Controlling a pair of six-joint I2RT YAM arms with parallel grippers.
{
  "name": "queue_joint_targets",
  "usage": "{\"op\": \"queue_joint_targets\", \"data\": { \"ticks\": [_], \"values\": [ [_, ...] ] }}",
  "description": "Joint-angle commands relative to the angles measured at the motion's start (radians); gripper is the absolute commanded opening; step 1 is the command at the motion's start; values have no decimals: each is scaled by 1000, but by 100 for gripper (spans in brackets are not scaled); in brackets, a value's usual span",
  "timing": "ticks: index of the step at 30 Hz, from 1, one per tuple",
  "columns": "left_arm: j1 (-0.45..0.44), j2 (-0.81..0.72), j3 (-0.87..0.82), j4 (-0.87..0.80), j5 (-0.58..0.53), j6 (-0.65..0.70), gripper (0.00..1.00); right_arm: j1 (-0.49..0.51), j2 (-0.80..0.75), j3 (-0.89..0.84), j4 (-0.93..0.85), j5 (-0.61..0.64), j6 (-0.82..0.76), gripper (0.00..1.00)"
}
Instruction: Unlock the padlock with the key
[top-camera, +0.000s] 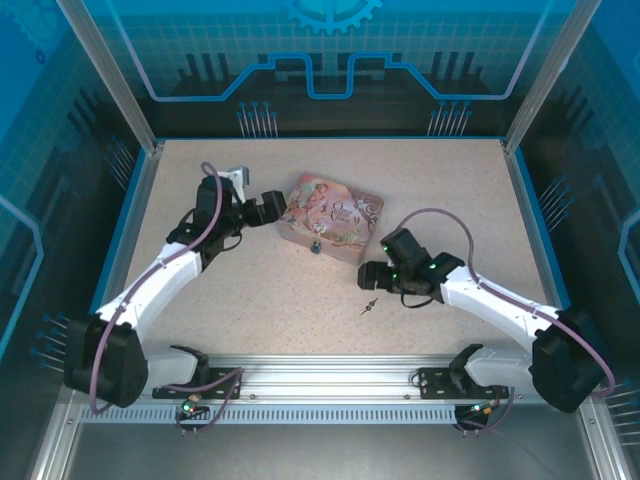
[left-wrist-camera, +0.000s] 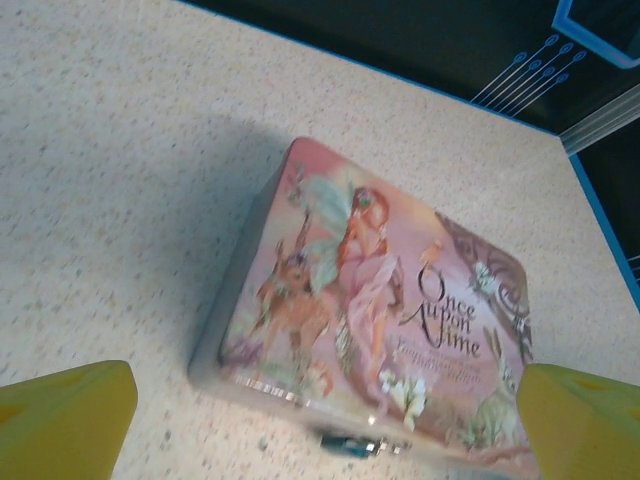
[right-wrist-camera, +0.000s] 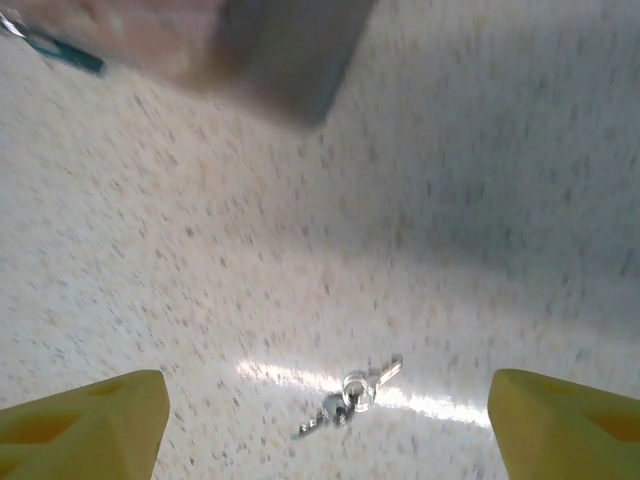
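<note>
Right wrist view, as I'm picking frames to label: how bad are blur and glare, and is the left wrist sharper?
Right wrist: the key lies soft in a glare streak on the table; the tin above is smeared. Left wrist: sharper, the tin's lettering is readable, with a shadow on its left.

Bright even light overall; right wrist view blurred, glare streaking the table (right-wrist-camera: 440, 405) by the key (right-wrist-camera: 350, 392).

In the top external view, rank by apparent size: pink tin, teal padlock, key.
1. Pink illustrated rectangular tin, by far the largest.
2. Small metallic key and tiny teal-blue padlock: both specks of similar size, too close to rank.
</note>
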Motion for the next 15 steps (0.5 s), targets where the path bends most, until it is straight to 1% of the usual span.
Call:
{"op": "queue_joint_targets", "data": {
  "ticks": [1, 4, 8, 15],
  "values": [
    [1, -79, -39, -62, -25, 23, 99, 75, 60, -11, -98, 90, 117, 77],
    [3, -110, -40, -94, -32, 47, 99, 118, 158, 28, -89, 97, 125, 70],
    [6, -117, -29, -112, -33, 68, 99, 150, 259, 94, -127, 114, 122, 63],
    [6, -118, -35, -102, -32, 64, 99, 155, 326, 109, -106, 104, 118, 52]
  ]
}}
